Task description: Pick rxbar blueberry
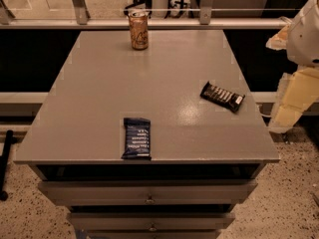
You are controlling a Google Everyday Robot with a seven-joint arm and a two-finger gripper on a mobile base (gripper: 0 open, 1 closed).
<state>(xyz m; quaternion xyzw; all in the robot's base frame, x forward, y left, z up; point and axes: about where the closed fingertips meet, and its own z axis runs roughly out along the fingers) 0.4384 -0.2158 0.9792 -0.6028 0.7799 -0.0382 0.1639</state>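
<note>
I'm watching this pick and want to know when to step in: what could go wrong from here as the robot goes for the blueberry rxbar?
1. The rxbar blueberry lies flat at the front edge of the table; a clumsy nudge might push it off.
2. The black striped bar lies nearer the gripper, which hangs off the table's right side; it could be taken by mistake or swept along the way.
</note>
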